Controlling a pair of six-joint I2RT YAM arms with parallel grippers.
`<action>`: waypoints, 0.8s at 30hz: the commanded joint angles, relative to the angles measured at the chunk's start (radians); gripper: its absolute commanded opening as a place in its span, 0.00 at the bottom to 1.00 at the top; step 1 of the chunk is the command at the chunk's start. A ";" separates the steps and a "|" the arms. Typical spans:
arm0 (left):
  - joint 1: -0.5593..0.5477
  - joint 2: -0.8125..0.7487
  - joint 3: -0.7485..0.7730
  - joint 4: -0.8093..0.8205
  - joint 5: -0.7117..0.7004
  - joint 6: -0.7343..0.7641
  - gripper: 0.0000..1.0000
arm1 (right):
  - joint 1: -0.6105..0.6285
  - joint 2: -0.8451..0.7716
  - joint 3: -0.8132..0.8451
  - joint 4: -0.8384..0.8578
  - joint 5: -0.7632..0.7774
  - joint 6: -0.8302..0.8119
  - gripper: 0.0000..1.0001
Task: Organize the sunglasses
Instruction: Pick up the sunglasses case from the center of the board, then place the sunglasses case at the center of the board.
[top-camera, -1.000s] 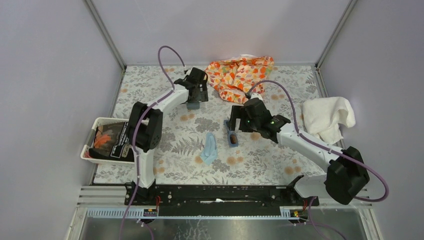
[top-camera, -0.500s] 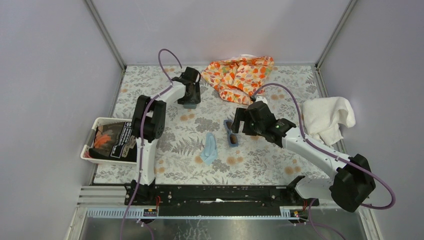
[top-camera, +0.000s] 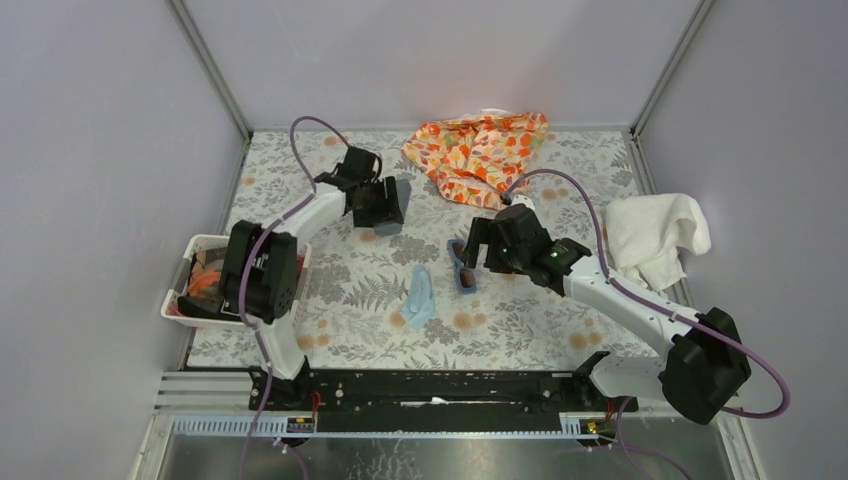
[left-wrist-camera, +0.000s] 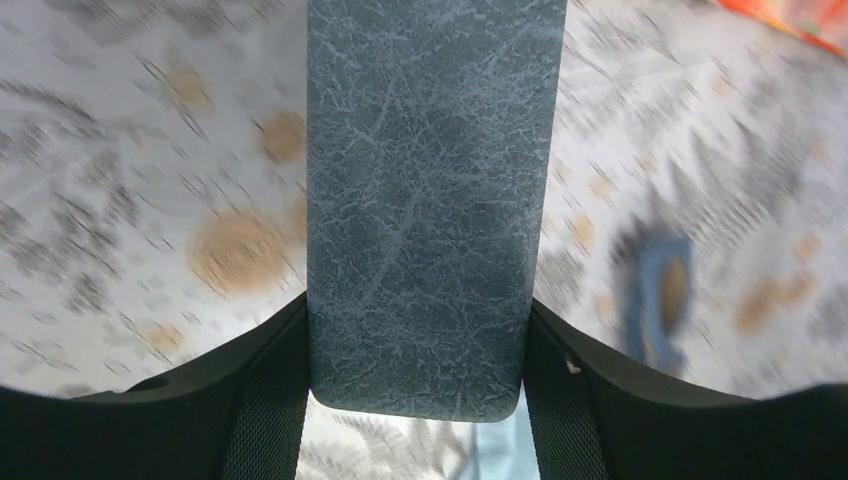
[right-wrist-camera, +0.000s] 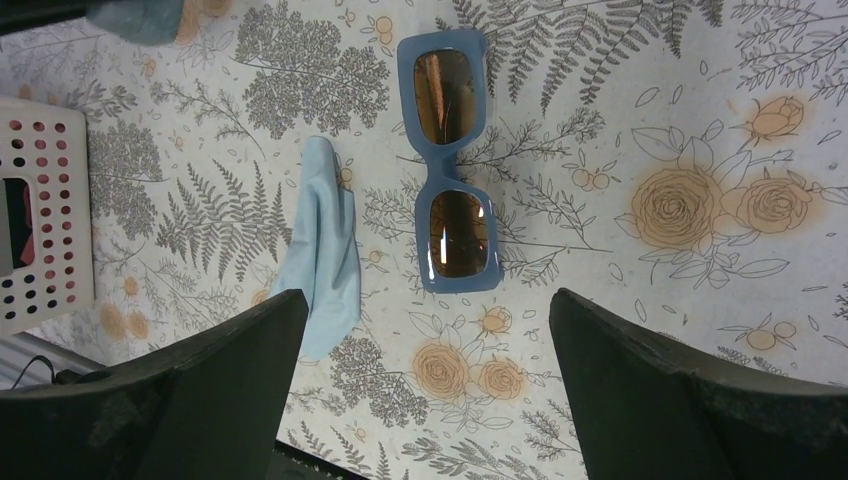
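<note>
The sunglasses (right-wrist-camera: 452, 160), blue-framed with brown lenses, lie flat on the floral table (top-camera: 461, 267). My right gripper (right-wrist-camera: 428, 330) hovers just right of them (top-camera: 478, 245), open, with nothing between its fingers. A dark grey case (left-wrist-camera: 425, 200) sits between the fingers of my left gripper (left-wrist-camera: 415, 320), both pads pressed to its sides. In the top view that gripper (top-camera: 378, 205) holds the case (top-camera: 395, 195) at the back of the table, left of centre. A light blue cloth (top-camera: 419, 297) lies crumpled left of the sunglasses (right-wrist-camera: 325, 245).
A white perforated basket (top-camera: 195, 243) with dark and orange items stands at the left edge (right-wrist-camera: 40, 200). An orange floral cloth (top-camera: 480, 150) lies at the back. A white towel (top-camera: 655, 235) rests at the right edge.
My left gripper has narrowed onto the case and its arm has moved toward the front of the table, turning the case. My right gripper stayed to the right of the sunglasses.
</note>
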 joint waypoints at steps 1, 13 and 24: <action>0.001 -0.170 -0.178 0.170 0.298 -0.066 0.36 | 0.006 -0.004 -0.018 0.032 -0.039 0.020 1.00; 0.005 -0.300 -0.383 0.240 0.477 -0.062 0.34 | 0.006 -0.018 -0.017 0.028 0.021 -0.012 1.00; -0.168 -0.267 -0.310 0.190 -0.220 -0.265 0.45 | 0.007 -0.010 -0.026 0.027 0.052 -0.021 1.00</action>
